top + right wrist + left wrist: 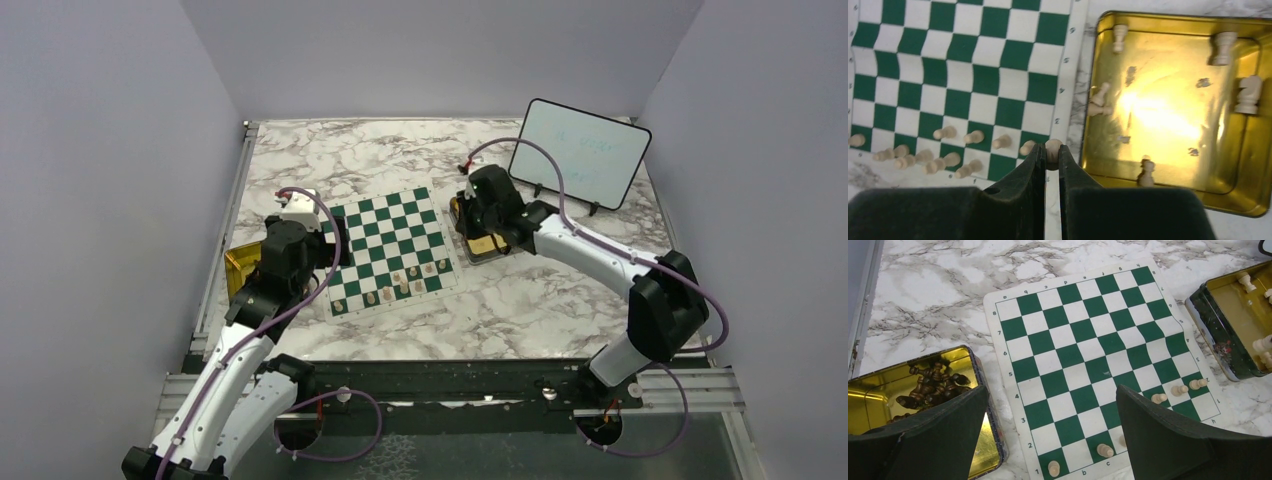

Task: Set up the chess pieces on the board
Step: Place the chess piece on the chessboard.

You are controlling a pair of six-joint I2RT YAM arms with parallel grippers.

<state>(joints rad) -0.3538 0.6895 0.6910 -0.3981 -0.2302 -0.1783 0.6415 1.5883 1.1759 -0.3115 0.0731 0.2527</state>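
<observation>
The green-and-white board (385, 240) lies mid-table. Several cream chess pieces (400, 285) stand on its near rows, also seen in the left wrist view (1105, 450) and the right wrist view (943, 132). My right gripper (1051, 150) is shut on a cream pawn (1052, 146), held over the marble strip between the board's right edge and a gold tin (1168, 65). That tin holds several loose cream pieces (1248, 95). My left gripper (1052, 390) is open and empty above the board's left edge.
A second gold tin (868, 405) with dark chess pieces (933, 387) sits left of the board. A framed whiteboard (580, 150) stands at the back right. Grey walls enclose the marble table (540, 310).
</observation>
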